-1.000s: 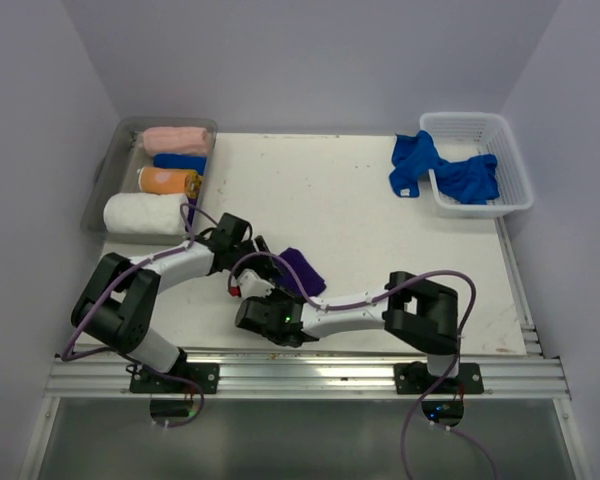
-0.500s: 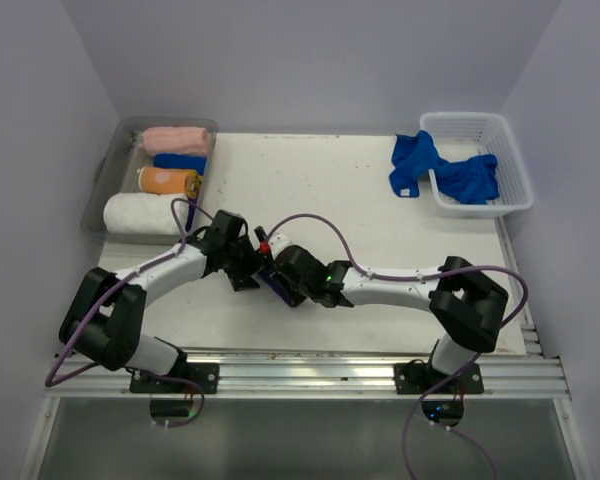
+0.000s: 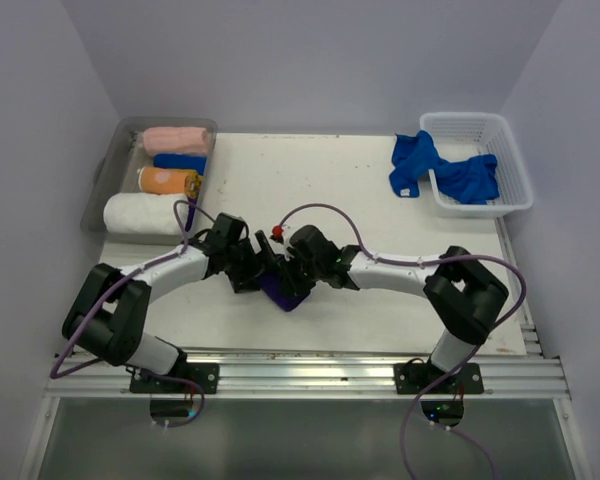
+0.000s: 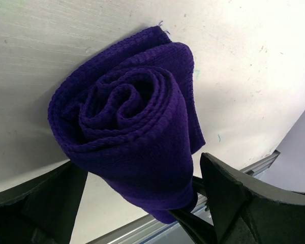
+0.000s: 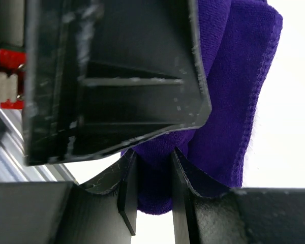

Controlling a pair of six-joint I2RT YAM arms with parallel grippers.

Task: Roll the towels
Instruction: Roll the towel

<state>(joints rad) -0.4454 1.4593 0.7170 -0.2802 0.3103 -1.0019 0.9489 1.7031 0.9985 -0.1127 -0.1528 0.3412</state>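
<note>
A dark purple towel (image 3: 283, 293) lies as a loose roll on the white table, near the front centre. The left wrist view shows its spiral end (image 4: 132, 117). My left gripper (image 3: 260, 272) comes in from the left and its two fingers hold the roll on either side (image 4: 141, 162). My right gripper (image 3: 292, 272) comes in from the right, and its fingers (image 5: 153, 157) are pinched shut on a fold of the same purple cloth (image 5: 234, 76). The two grippers sit almost touching over the roll.
A clear bin (image 3: 105, 170) at the back left holds rolled towels: pink (image 3: 175, 139), blue (image 3: 180, 161), orange (image 3: 167, 181) and white (image 3: 143, 213). A white basket (image 3: 515, 165) at the back right holds blue towels (image 3: 465, 178); one (image 3: 410, 165) hangs over onto the table.
The right gripper turned beside the left gripper at the purple towel. The towel went from a flatter piece to a roll and shifted slightly forward.
</note>
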